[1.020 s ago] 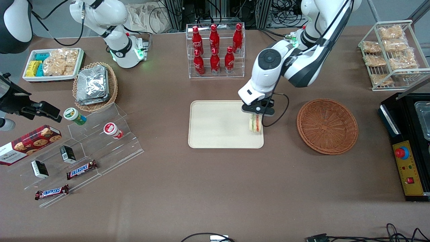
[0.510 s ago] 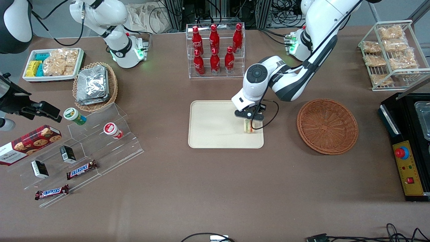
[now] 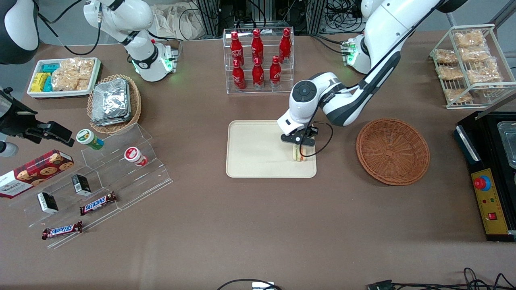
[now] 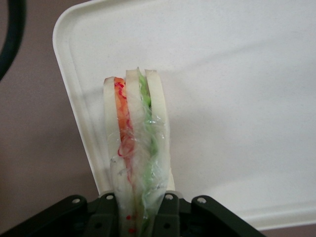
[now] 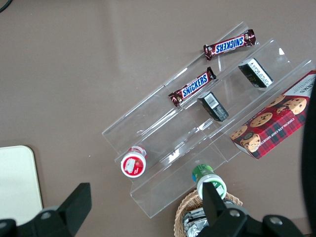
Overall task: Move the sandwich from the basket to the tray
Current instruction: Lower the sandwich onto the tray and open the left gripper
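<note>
- The left arm's gripper (image 3: 298, 146) is low over the tray (image 3: 254, 161), at the tray's end nearest the basket (image 3: 392, 151).
- Its fingers (image 4: 106, 212) are closed against the two flat bread faces of the sandwich (image 3: 298, 153), which stands on edge between them.
- In the left wrist view the sandwich (image 4: 134, 148) shows clear film wrapping, an orange and red layer beside one slice, and green beside the other; its tip sits near the tray's rim (image 4: 74, 94). Whether it touches the tray floor I cannot tell.
- The reddish-brown basket holds nothing and lies well apart from the tray, toward the working arm's end of the table.
- A clear rack (image 3: 258, 60) of red Coca-Cola bottles stands farther from the front camera than the tray.
- Toward the parked arm's end, two Snickers bars (image 5: 192, 87) carry their name in blue letters on a clear stepped stand (image 3: 100, 177), with two small dark boxes (image 5: 212, 105) beside them.
- A red tartan Walkers box (image 3: 34, 172) pictures chocolate-chip biscuits.
- A tan basket (image 3: 115, 104) holds foil packets.
</note>
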`<action>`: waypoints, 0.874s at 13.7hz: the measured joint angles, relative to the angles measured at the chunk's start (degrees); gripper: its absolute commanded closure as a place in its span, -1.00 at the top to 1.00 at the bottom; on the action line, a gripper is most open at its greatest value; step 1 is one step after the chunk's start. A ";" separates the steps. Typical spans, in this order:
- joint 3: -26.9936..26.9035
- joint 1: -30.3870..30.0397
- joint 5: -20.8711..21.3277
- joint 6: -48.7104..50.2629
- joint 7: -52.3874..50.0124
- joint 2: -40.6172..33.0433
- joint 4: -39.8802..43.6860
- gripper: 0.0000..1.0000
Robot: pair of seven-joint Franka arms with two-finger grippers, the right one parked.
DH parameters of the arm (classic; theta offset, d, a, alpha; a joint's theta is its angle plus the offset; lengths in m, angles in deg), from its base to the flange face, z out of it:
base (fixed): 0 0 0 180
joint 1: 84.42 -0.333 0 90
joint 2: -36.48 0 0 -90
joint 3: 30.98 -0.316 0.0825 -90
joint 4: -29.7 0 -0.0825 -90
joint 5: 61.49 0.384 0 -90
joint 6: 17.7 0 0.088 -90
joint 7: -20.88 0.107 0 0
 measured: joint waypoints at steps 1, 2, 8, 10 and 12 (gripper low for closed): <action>-0.04 0.00 1.53 -0.19 -1.45 1.02 0.04 -0.68; -0.04 0.00 2.04 -0.47 -2.03 1.74 0.20 -0.40; -0.05 0.08 2.14 -0.48 -2.62 2.01 0.83 1.00; -0.09 0.04 2.14 0.06 -3.23 2.00 2.42 1.00; -0.12 -0.01 2.14 3.05 -4.56 2.00 5.21 1.00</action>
